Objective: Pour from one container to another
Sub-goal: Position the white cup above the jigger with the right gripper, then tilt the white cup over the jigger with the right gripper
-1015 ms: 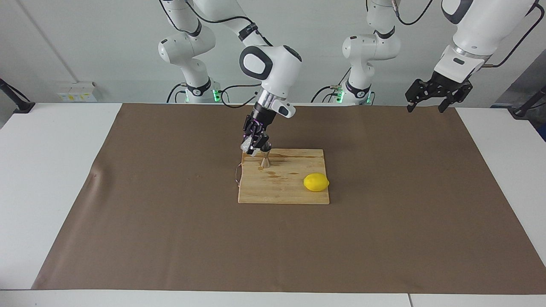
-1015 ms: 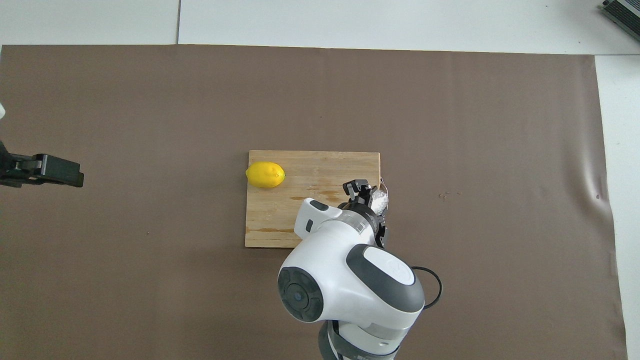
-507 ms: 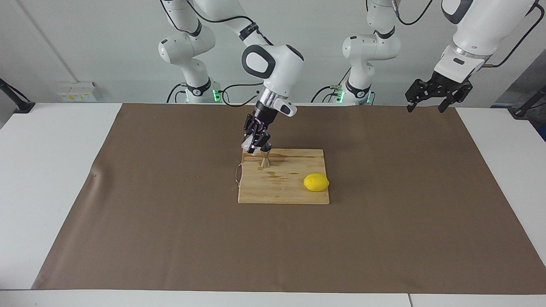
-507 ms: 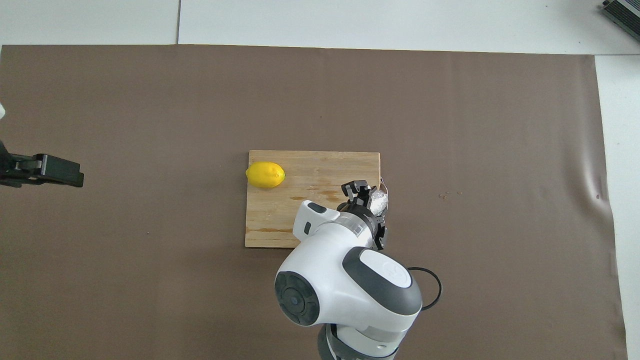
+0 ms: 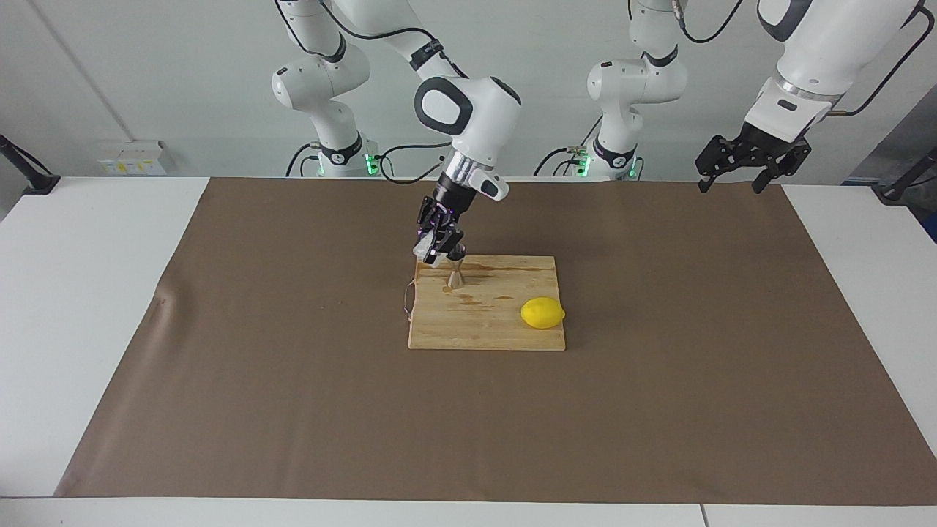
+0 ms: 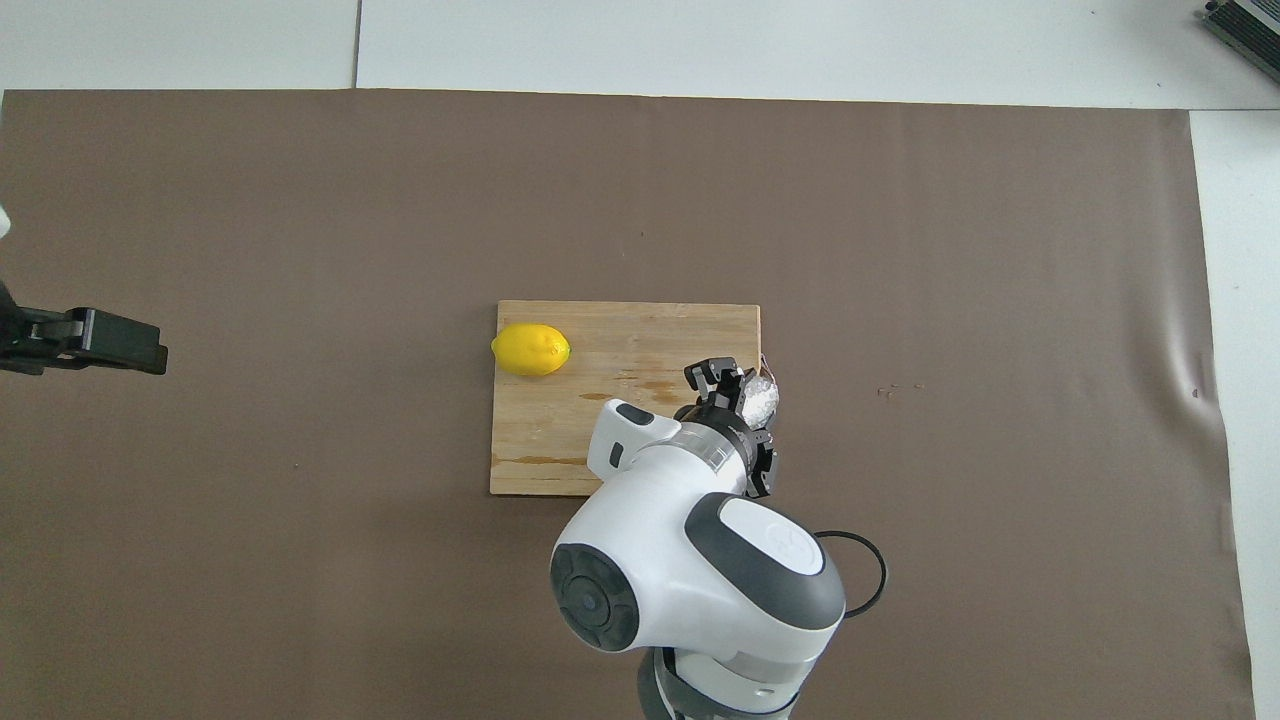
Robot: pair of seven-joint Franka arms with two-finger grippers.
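clear faceted glass cup (image 5: pixel 425 251) sits tilted in the right pincer (image 5: pixel 437 249), clamped between its fingers just over the metal jigger (image 5: pixel 455 274). the jigger stands upright on the wooden board (image 5: pixel 487 322), at the corner nearest the robots toward the right arm's end. a lemon (image 5: pixel 542 313) lies on the board too. the left pincer (image 5: pixel 739 174) waits, jaws spread, above the brown mat (image 5: pixel 293 366) on the tabletop.

Pale wooden board (image 5: pixel 487 322), matt brown paper sheet (image 5: pixel 659 380), shiny metal jigger (image 5: pixel 455 277), clear glass cup (image 6: pixel 758 400).
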